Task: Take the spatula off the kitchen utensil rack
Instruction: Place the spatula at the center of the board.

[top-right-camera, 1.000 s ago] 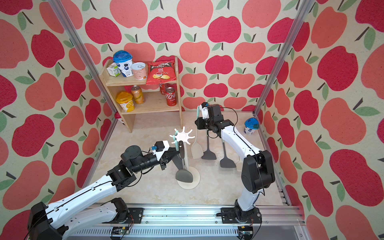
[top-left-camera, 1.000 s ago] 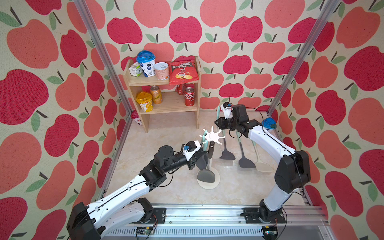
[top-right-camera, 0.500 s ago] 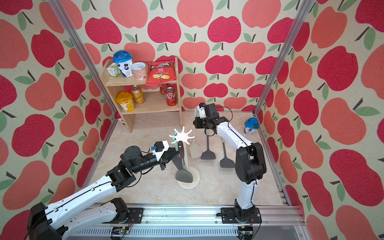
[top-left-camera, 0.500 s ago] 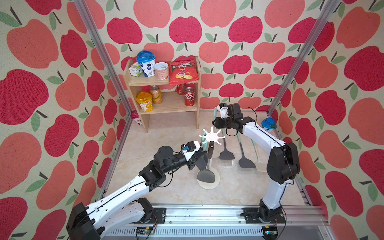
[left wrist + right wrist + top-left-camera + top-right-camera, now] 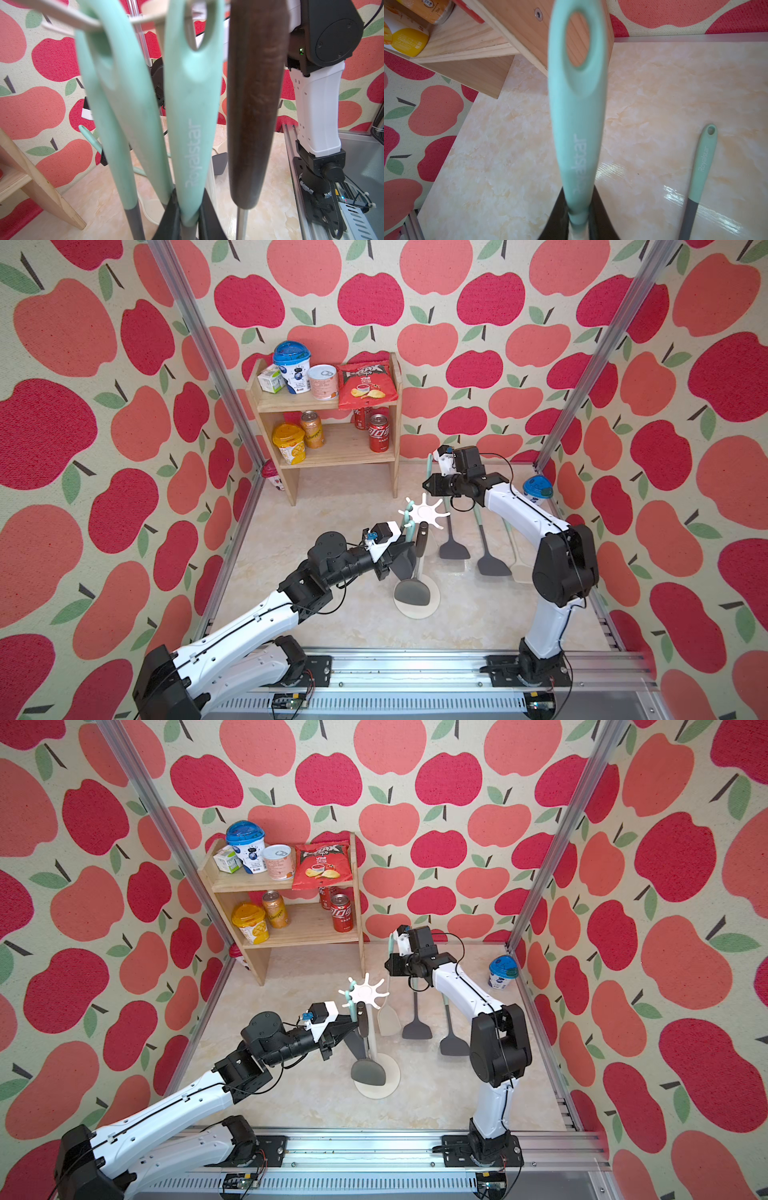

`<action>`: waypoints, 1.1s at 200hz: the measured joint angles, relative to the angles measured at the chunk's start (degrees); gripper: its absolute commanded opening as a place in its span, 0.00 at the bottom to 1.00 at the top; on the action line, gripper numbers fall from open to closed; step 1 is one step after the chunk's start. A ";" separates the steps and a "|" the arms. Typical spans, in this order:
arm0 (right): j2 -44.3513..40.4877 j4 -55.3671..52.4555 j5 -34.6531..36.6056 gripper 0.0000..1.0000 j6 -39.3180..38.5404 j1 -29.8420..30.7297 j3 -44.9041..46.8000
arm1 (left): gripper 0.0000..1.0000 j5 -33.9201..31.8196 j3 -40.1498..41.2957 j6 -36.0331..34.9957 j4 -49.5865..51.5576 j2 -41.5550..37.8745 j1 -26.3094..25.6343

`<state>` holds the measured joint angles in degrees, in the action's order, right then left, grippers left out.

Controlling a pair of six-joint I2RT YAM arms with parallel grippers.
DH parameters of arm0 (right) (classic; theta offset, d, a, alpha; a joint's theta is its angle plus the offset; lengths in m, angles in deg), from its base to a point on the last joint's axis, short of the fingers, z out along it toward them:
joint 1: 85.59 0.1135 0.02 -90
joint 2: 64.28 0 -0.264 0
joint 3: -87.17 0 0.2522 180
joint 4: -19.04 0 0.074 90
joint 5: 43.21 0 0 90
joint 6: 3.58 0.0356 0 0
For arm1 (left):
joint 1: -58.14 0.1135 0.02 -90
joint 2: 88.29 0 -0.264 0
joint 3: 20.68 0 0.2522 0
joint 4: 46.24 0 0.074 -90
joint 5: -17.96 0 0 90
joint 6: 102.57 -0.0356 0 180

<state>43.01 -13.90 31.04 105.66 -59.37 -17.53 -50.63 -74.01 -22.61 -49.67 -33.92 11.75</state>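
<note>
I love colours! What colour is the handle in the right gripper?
Mint-green handle; the right wrist view shows it best.

There are two arms (image 5: 249, 622) (image 5: 519, 510), one utensil rack (image 5: 424, 512), one wooden shelf (image 5: 345, 444), three drink cans (image 5: 312, 429) (image 5: 379, 433) (image 5: 362, 418) and two blue-lidded cups (image 5: 292, 364) (image 5: 537, 489).

The kitchen utensil rack (image 5: 424, 512) stands mid-worktop (image 5: 332, 506), its left-edge side crowded: a mint-handled utensil (image 5: 193, 124) gripped by the left arm (image 5: 332, 562), a second mint handle (image 5: 124, 108) and a dark handle (image 5: 253, 104) hang with only narrow slits between. Toward the far edge, the pale spatula (image 5: 389, 1019) held by the right arm (image 5: 461, 986) hangs just beside the rack. Loose utensils (image 5: 492, 566) lie between rack and right edge. The wooden shelf (image 5: 291, 485) blocks the far-left corner. The strip along the near edge lies open.
</note>
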 measured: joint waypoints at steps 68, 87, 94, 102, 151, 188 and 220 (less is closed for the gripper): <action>1.81 -0.59 -0.46 0.00 0.37 0.00 -1.75 | 0.00 0.00 -0.02 -0.02 -0.13 0.04 0.00; 2.51 -0.83 -0.46 0.00 0.44 0.00 -1.97 | 0.00 0.00 -0.02 -0.04 -0.13 0.04 0.00; 2.80 -0.85 -0.48 0.00 0.46 0.00 -1.99 | 0.00 0.00 -0.02 -0.02 -0.13 0.04 0.00; 3.15 -0.85 -0.48 0.00 0.52 0.00 -2.01 | 0.00 0.00 -0.02 -0.02 -0.13 0.04 0.00; 5.55 -0.83 -0.46 0.00 0.90 0.00 -2.01 | 0.00 -0.02 -0.02 -0.02 0.09 -0.13 0.00; 7.87 0.59 -0.46 0.00 1.90 -0.15 -2.36 | 0.00 -0.02 0.00 0.00 0.52 -0.39 0.00; 9.86 2.89 -0.44 0.00 2.93 -0.42 -2.43 | 0.00 -0.02 0.00 -0.02 0.52 -0.39 0.00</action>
<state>52.87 -11.02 30.60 108.59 -59.78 -19.95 -50.65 -74.01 -22.63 -49.15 -34.31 11.75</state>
